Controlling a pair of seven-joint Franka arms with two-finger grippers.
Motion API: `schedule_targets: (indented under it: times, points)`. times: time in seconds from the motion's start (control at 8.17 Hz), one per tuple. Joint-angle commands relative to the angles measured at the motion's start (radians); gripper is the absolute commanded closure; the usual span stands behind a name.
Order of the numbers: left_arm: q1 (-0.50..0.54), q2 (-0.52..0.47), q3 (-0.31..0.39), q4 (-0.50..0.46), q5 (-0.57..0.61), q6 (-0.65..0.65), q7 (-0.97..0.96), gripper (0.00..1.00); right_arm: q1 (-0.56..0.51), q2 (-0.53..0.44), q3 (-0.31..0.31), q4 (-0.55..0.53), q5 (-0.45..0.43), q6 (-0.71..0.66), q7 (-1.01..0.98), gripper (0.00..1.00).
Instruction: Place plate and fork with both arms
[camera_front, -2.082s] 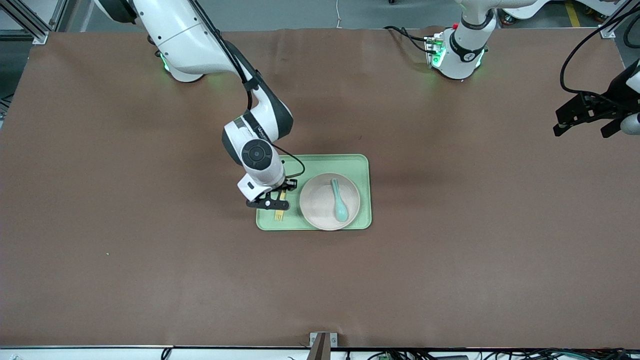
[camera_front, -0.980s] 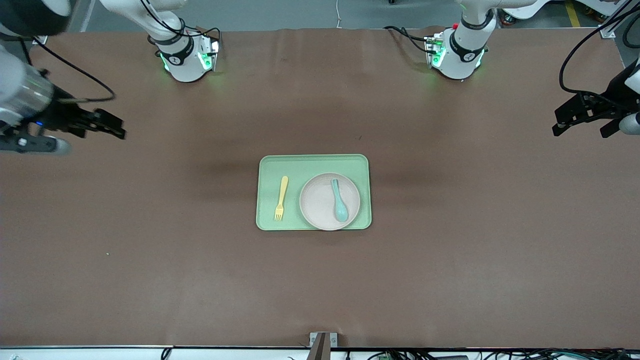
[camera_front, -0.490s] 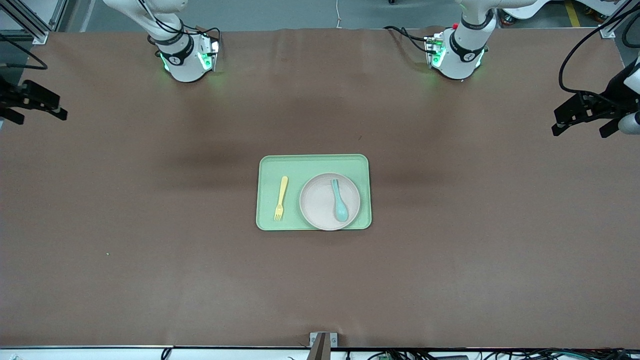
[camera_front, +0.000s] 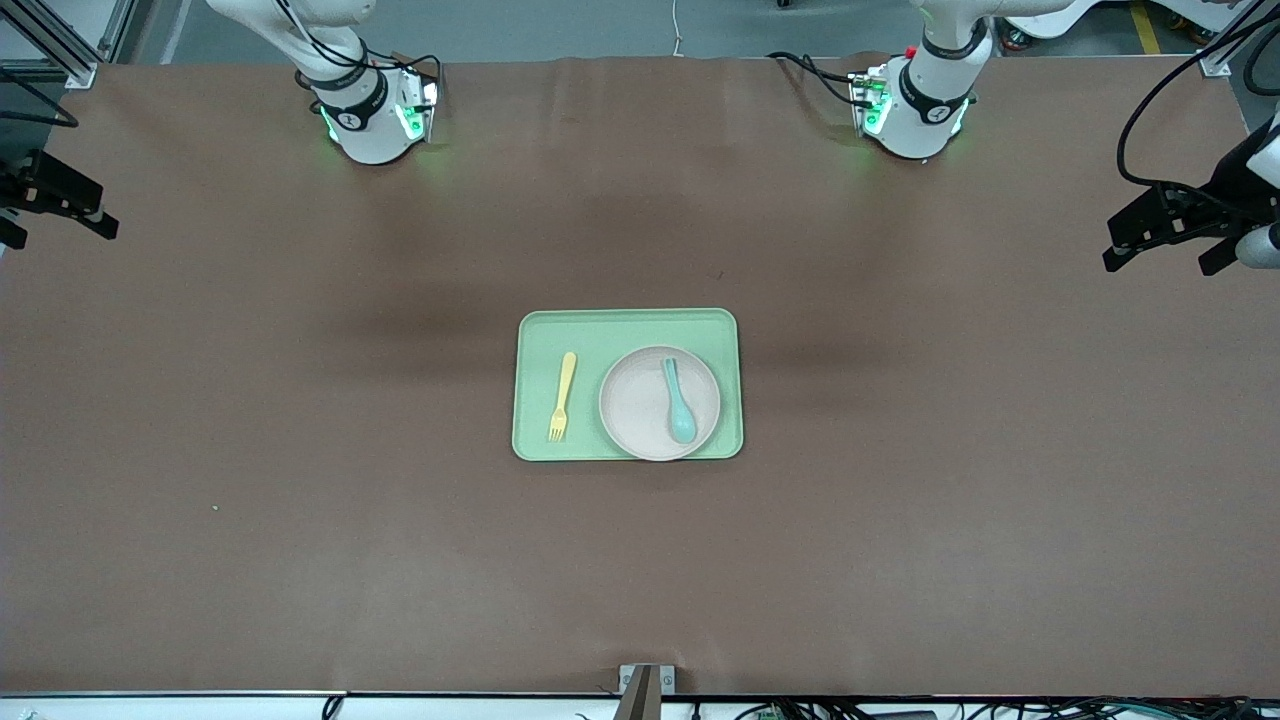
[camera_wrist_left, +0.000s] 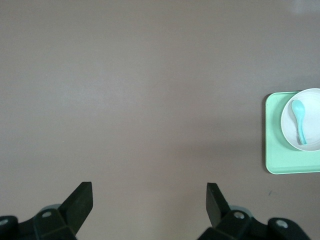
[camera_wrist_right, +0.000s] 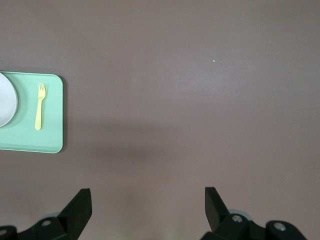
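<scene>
At inspection, both grippers hung wide of the work, each over a bare end of the table (camera_front: 300, 560) and well apart from the tray (camera_front: 628, 325). The left gripper (camera_wrist_left: 149, 200) hung over the left arm's end, fingers spread with nothing between them; its wrist view showed the tray and plate (camera_front: 640, 405) well out ahead and off to one side. The right gripper (camera_wrist_right: 148, 199) hung over the right arm's end, likewise spread and empty, with the tray and fork (camera_wrist_right: 39, 106) well ahead and off to the side. The left arm appeared to be waiting; the right arm was still drawing away slowly. The plate lay flat on the tray, toward the left arm's end, with a spoon (camera_front: 678, 400) resting in it. The fork lay flat on the tray just beside the plate, toward the right arm's end, its tines pointing toward the front camera. Judged from appearance, both items looked like light, stiff plastic with smooth surfaces liable to slip between the pads. The plate would best be taken at its shallow rim, one finger over and one under, on the side facing the left gripper; the loose spoon might slide if the plate were tilted. The fork, lying flat and thin, would best be pinched across the handle near its middle. Placement on the tray appeared complete.
</scene>
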Motion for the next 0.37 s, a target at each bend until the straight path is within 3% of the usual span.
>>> schedule_targets:
  times: [0.0, 0.24]
  points:
    - [0.000, -0.007, -0.007, 0.013, 0.015, -0.021, -0.006, 0.00, 0.001, 0.057, 0.012, 0.078, -0.028, -0.011, 0.064, 0.00]
    - [0.000, -0.006, -0.007, 0.013, 0.015, -0.021, -0.006, 0.00, 0.022, 0.059, 0.014, 0.086, -0.053, -0.014, 0.059, 0.00]
